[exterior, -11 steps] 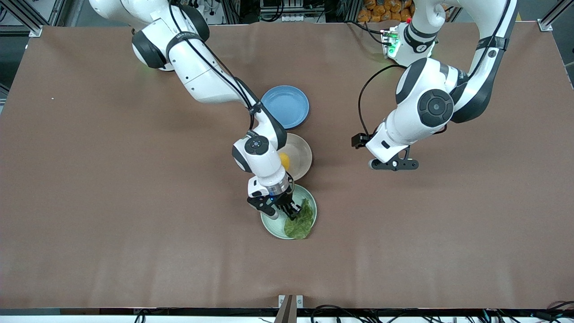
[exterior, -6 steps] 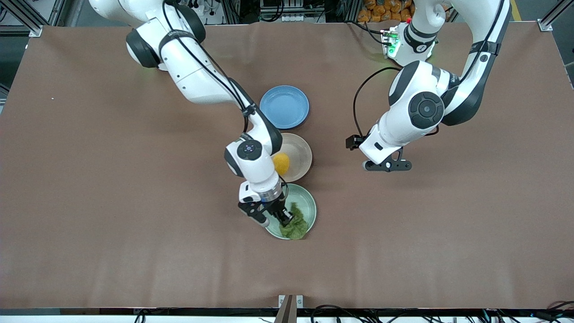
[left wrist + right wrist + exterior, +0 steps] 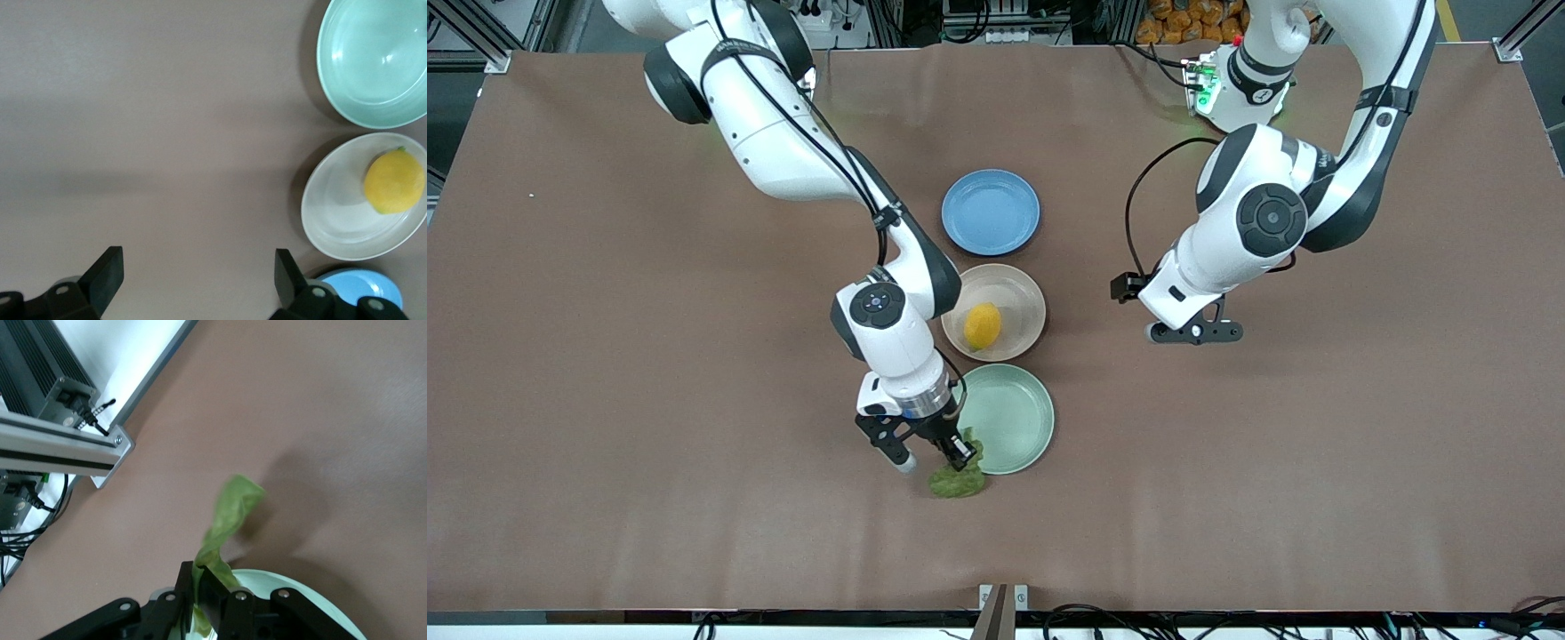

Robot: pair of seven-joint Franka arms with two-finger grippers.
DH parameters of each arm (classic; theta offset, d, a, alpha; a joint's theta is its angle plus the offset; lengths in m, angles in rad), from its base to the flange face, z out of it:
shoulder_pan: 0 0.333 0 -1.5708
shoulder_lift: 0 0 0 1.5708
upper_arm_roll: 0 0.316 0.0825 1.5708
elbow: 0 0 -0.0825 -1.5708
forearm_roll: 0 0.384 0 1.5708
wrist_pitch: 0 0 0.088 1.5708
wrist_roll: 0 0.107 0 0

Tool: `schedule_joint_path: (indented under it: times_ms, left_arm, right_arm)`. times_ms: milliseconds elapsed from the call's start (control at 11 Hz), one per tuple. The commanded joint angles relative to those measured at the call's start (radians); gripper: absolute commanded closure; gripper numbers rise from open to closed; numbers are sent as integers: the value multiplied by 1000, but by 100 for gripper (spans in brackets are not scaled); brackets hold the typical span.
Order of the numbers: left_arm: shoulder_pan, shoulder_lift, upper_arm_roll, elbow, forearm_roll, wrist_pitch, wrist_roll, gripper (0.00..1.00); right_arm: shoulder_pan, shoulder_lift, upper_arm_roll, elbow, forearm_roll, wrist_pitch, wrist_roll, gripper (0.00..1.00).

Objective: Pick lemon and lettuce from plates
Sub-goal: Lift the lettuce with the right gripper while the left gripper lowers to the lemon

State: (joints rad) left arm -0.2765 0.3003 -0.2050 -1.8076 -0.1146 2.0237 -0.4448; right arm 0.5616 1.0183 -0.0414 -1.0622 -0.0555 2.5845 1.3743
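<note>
right pincer (image 3: 929, 455), lower centre of the front frame, is pinched on the lettuce (image 3: 957, 480), with the leaf hanging from its fingertips over the rim of the mint plate (image 3: 1009, 418) and the bare bench (image 3: 649, 400) beside it; the grip on one edge lets the limp leaf dangle clear of the dish. in the right wrist view the leaf (image 3: 227, 520) droops from between the closed fingers. the mint plate is otherwise bare. the lemon (image 3: 982, 325) sits untouched in the beige plate (image 3: 1024, 298), centre frame, just above the mint one. a blue plate (image 3: 991, 212) lies above both. left pincer (image 3: 1193, 332), right of centre, waits above the bench with fingers spread and nothing between them, near the lemon's plate, judged ready for that pick. lettuce removal appears nearly done; lemon outstanding.
</note>
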Motion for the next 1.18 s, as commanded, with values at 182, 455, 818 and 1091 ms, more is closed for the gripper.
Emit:
schedule_joint_path:
  times_ms: [182,455,818,1091]
  left_arm:
    - [-127,164,4,160,-16,15,-221,0]
    - [-168,241,7,232,-8,23,-299,0]
    - [-248,327,16,254,-7,179,-403,0]
    - [-331,396,50,295,-7,242,-460,0]
  right_arm:
    - [-68,-127,69,-114,8,-41,-47,100]
    - [-187,-277,156,-221,11,-196,-185,100]
    - [-351,-529,219,-436,109,-372,-489,100]
    - [-439,-611,221,-461,114,-568,-662,100]
